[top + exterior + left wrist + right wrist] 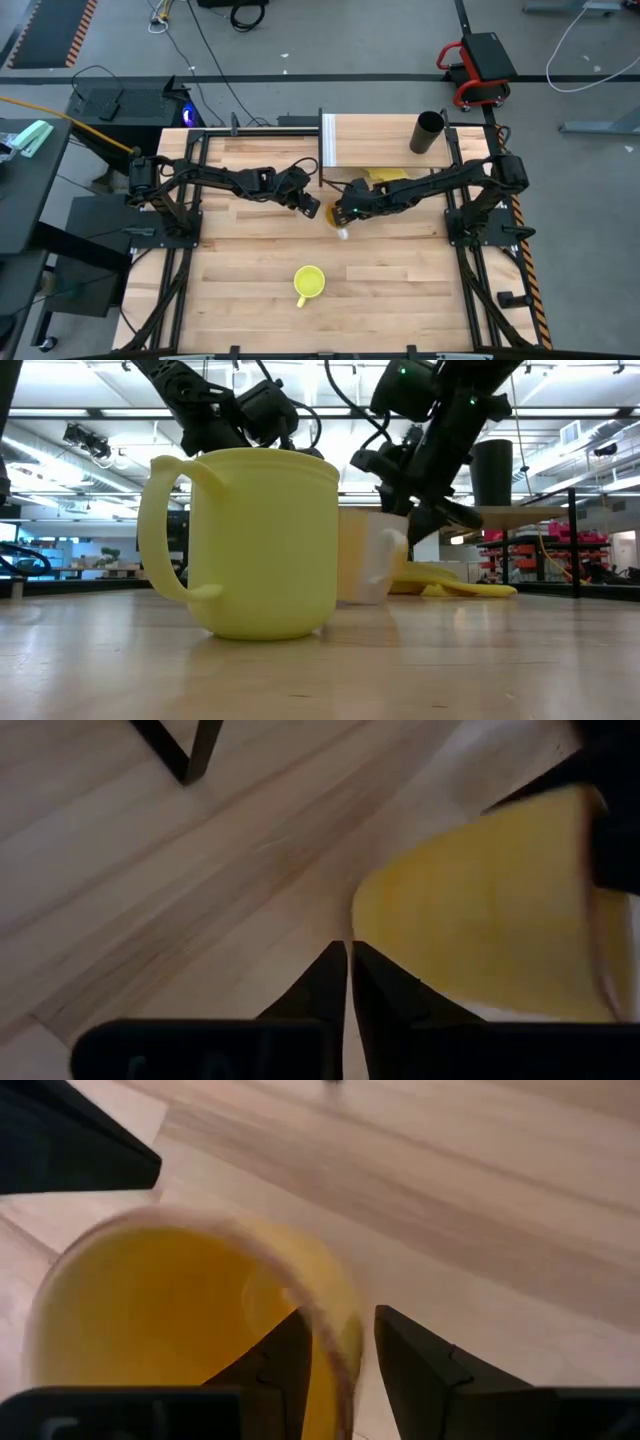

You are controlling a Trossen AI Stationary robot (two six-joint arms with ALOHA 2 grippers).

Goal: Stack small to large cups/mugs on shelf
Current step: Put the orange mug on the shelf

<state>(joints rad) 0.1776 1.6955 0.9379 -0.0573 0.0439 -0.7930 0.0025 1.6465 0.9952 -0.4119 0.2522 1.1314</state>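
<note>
Right gripper [340, 213]: part open astride the rim of the orange cup [337, 218] (one finger inside), mid-table, just before the shelf [385, 150].
Left gripper [309, 207]: fingers pressed together, holding nothing, just beside that cup.
Yellow mug [309, 282]: alone, near the front edge.
Black cup [428, 131]: upright on the shelf.

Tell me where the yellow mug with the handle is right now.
In the high view the yellow mug stands alone on the tabletop's near middle, apart from both hands and the orange cup, not on the shelf.
</note>
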